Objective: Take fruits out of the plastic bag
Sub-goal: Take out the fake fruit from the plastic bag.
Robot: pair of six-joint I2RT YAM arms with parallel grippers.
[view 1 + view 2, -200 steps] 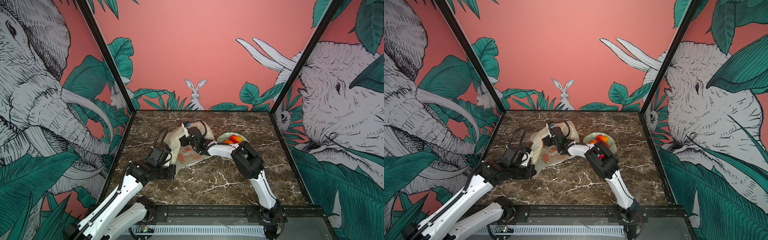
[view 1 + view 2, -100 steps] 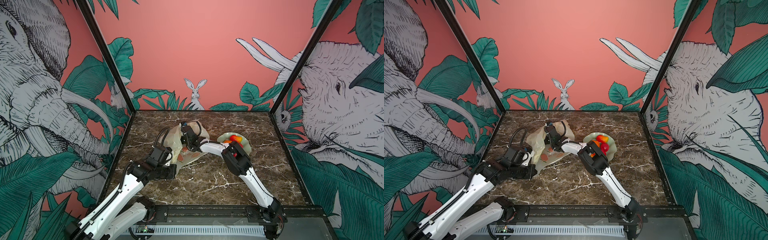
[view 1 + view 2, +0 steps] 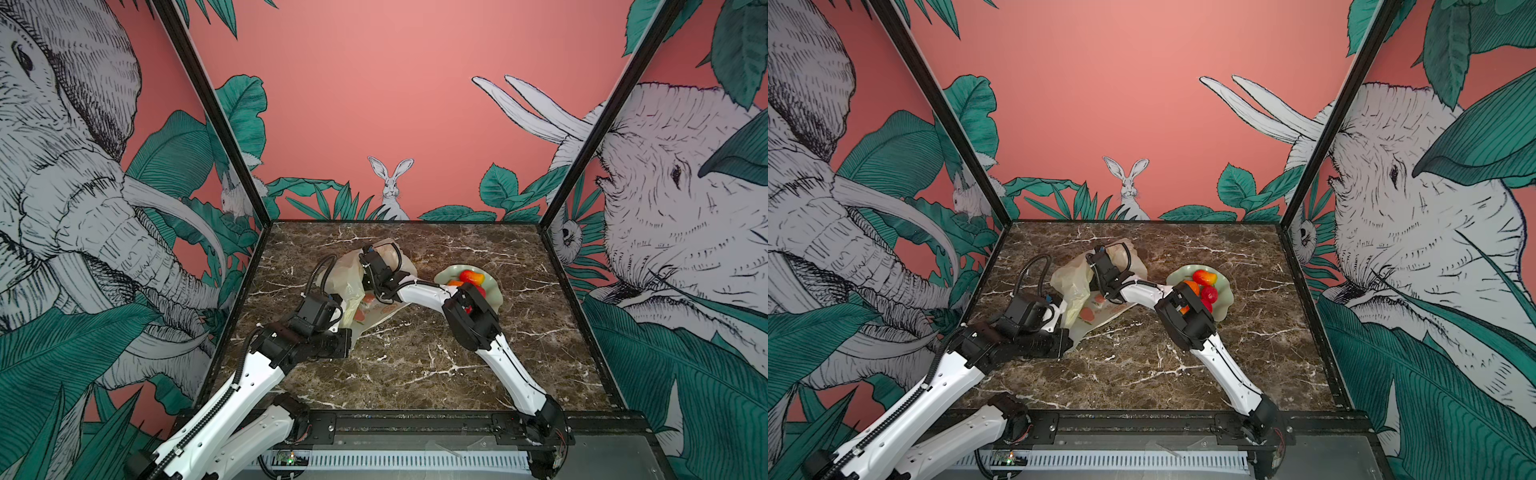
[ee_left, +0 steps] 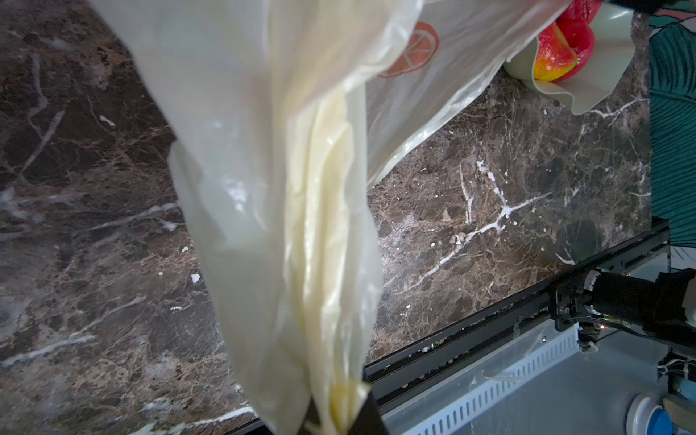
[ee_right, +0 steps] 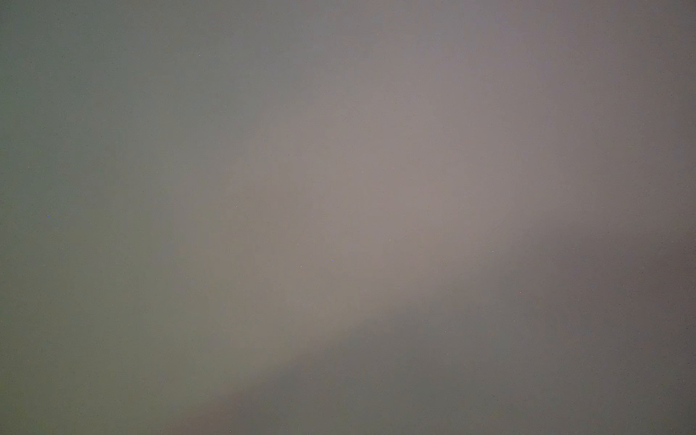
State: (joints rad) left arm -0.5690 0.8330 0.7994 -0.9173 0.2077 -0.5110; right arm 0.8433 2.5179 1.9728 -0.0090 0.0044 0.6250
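1. Although your right gripper (image 3: 370,257) is buried in the plastic bag (image 3: 347,278), you cannot tell how wide it stands or whether it holds anything.
2. Your left gripper (image 4: 341,414) is clamped tight on a bunched edge of the plastic bag, at its 7 o'clock.
3. Several fruits (image 3: 471,276) lie in the green dish (image 3: 496,291), at 3 o'clock of the bag.
4. Bag print: an orange slice (image 4: 414,51); other marks too small to read.
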